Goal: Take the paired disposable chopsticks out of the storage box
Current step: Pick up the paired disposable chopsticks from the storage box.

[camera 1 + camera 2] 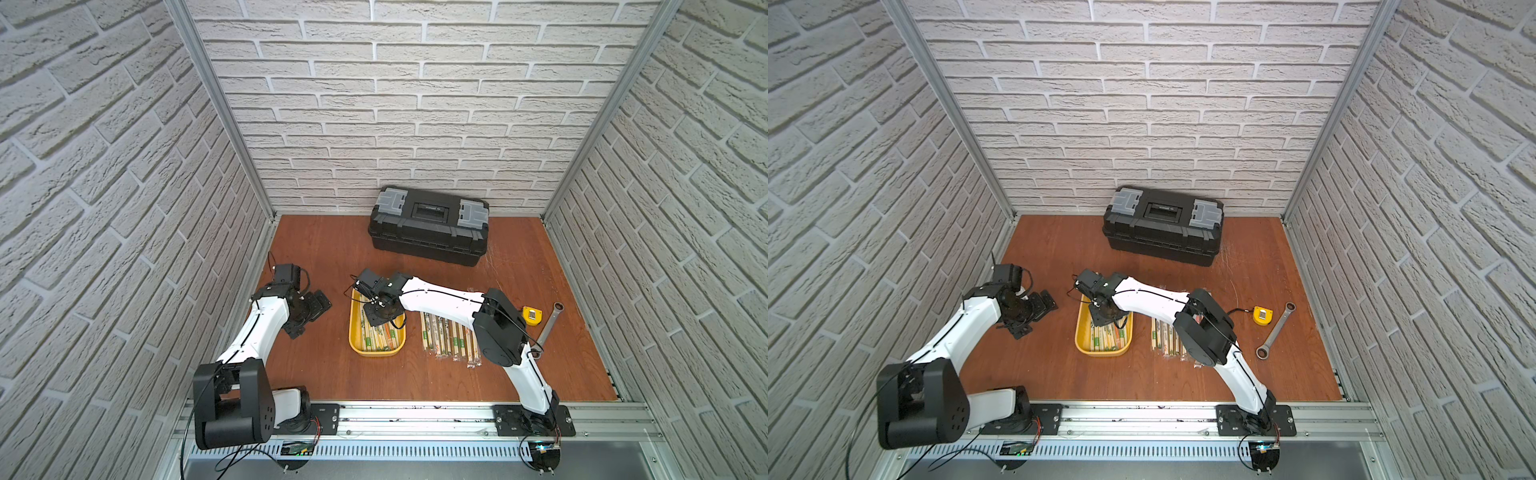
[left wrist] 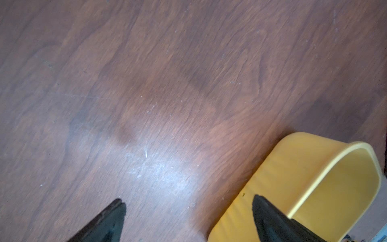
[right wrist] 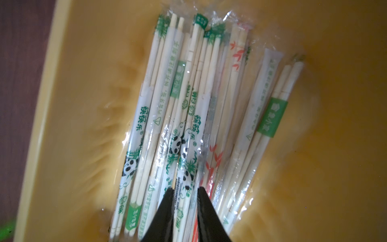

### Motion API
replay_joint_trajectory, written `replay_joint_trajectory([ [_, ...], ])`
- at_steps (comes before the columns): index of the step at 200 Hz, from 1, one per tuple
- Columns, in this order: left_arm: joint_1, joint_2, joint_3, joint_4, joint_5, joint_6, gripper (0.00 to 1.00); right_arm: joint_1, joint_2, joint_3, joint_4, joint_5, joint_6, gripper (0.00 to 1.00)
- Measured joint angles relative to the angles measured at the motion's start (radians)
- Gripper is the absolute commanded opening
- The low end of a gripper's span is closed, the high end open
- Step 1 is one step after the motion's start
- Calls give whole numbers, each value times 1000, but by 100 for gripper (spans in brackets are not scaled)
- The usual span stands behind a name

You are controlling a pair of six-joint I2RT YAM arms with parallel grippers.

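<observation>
Red-brown wood tabletop (image 1: 332,374). Inside yellow storage tray (image 1: 376,353), right gripper (image 3: 186,188) is part open over one panda-print chopstick pair (image 3: 188,167), whose long axis runs straight ahead of the fingertips. Beside the tray, left gripper (image 2: 188,200) gapes wide, farther off.

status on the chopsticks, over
Left pincer open, beside storage box. Right pincer part open over one chopstick pair inside box. Neighbouring pairs crowd it.

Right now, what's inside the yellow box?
Lots of wrapped chopsticks in a loose pile; the right hand is part open over one pair. From above, the arm covers the far end of the yellow box, and lower pairs hide under upper ones.
</observation>
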Motion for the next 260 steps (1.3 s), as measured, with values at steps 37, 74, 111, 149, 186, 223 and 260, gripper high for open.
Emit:
replay_joint_trajectory([
  [37, 0, 0, 0, 0, 3, 0, 98, 0, 44, 16, -8, 5, -10, 23],
  [74, 1, -1, 0, 0, 6, 0, 98, 0, 59, 24, -10, 6, -11, 22],
  [111, 1, -3, -3, 2, 6, -1, 98, 0, 59, 24, -13, 6, -14, 18],
  [149, 1, -9, -13, 3, 10, -2, 98, 0, 59, 24, -14, 6, -15, 26],
  [186, 1, -10, -16, 4, 10, -2, 98, 0, 60, 24, -13, 6, -16, 25],
  [223, 1, -10, -17, 5, 11, -2, 98, 0, 65, 27, -14, 5, -18, 13],
  [260, 1, -15, -25, 6, 12, -3, 98, -2, 65, 30, -10, -3, -16, 10],
])
